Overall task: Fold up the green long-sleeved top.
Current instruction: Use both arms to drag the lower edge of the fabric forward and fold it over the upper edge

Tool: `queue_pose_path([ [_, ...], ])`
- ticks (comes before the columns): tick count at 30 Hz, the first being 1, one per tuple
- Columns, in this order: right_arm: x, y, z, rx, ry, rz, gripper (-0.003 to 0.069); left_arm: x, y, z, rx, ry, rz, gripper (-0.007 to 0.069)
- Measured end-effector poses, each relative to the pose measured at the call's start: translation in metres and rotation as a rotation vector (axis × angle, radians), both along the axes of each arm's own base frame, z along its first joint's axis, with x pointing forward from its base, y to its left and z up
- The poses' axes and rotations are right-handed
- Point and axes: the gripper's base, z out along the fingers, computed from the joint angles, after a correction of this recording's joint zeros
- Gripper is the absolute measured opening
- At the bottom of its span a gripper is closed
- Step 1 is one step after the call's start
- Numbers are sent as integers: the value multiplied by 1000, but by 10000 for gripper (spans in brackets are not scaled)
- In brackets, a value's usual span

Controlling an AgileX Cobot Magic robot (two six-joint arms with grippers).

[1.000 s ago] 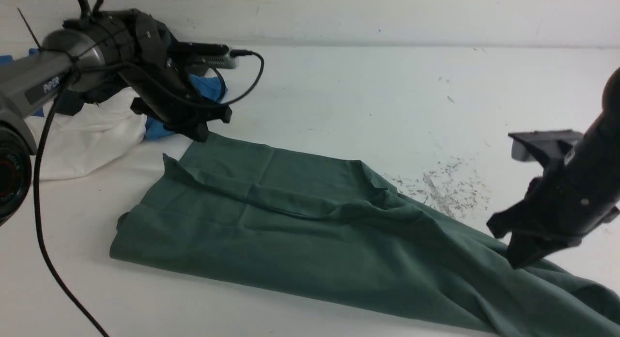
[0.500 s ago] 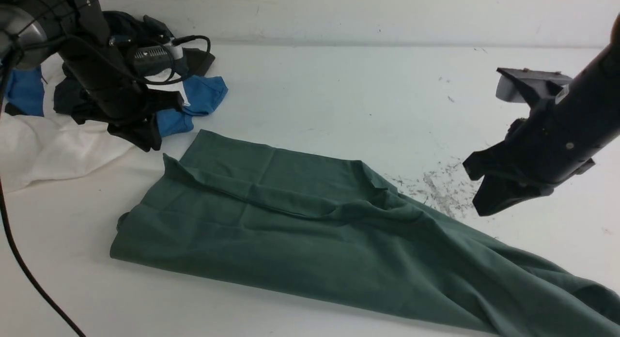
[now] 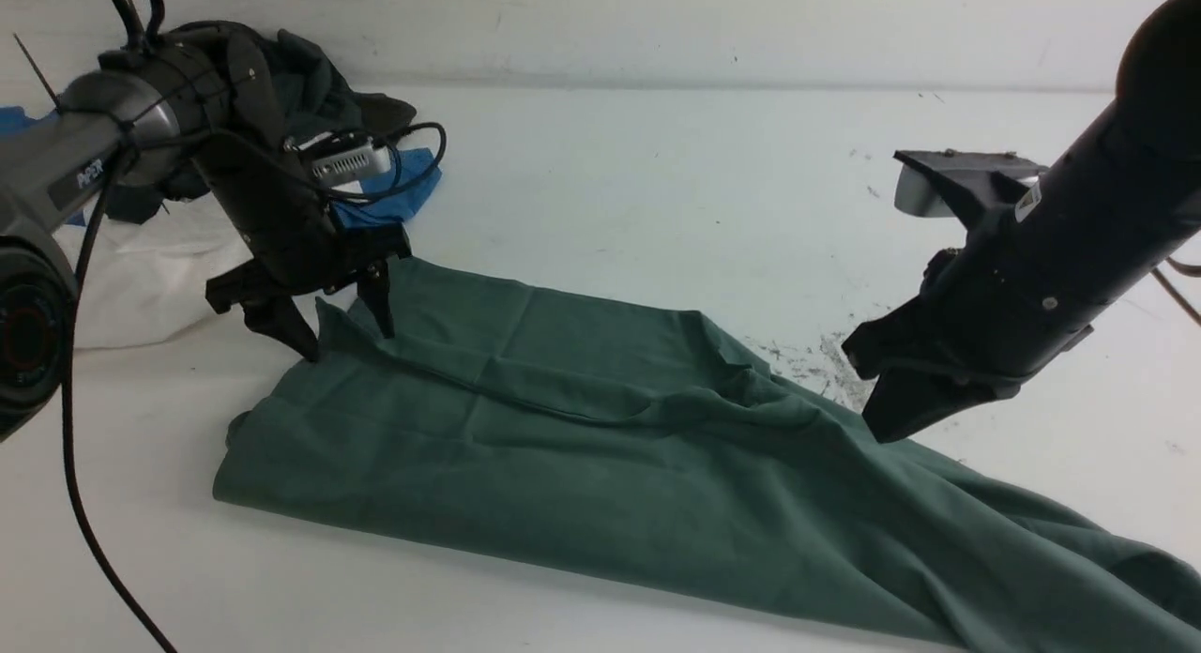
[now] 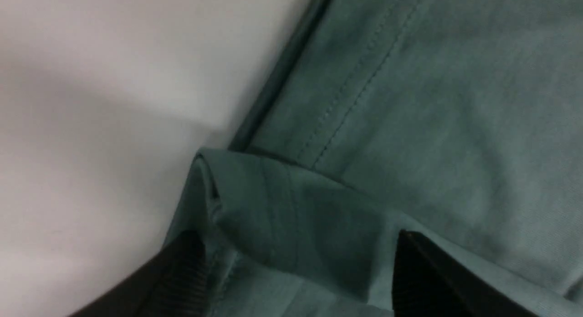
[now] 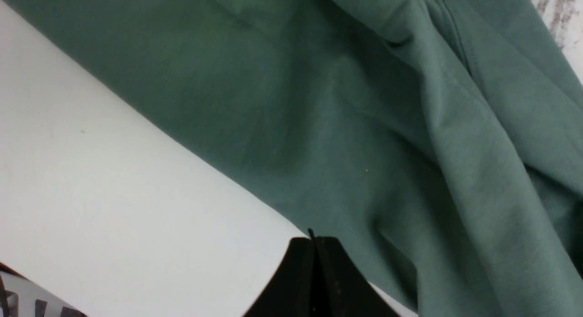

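So the green top [image 3: 600, 447] is lying mostly flat on the white table [image 3: 657, 165]. It runs as a long band from the middle left of the frame down to the lower right corner, where it bunches into a few soft ridges. There's a long crease along its length, and the end at the left has a little corner sticking up.

The left gripper [image 3: 344, 341] is in the upper left of the frame, pointing down at that raised corner. Its jaws are spread wide apart, one tip on either side of the corner, right at the cloth. The left wrist view shows the same thing: the folded-up bit of the green top [image 4: 432, 125] sits loose in the gap of the left gripper [image 4: 291, 244], with nothing pinching it. You can see a stitched hem there too.

The right gripper [image 3: 882, 428] is at the right of the frame, tilted down, with its tip well above the top's far edge. Its jaws are pressed together with nothing in them, which is clear in the right wrist view [image 5: 313, 242] over the green top [image 5: 319, 103].

Behind the left arm there's a pile: a white shirt [image 3: 141, 278], a blue garment [image 3: 394, 203] and a dark garment [image 3: 319, 81]. There are grey specks [image 3: 826, 353] on the table near the right gripper, and a black cable [image 3: 75, 503] hangs down the left edge.
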Motion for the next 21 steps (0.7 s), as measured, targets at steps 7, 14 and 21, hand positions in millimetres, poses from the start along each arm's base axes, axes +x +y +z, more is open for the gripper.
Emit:
queue_pose_path([
  [7,0,0,0,0,-1,3,-15,1,0,-3,-3,4,6,320],
  [14,6,2,11,-1,-71,89,-15,3,0,-3,-8,-7,1,32],
  [21,15,2,35,-19,-171,107,-15,16,2,25,26,-118,-37,6],
])
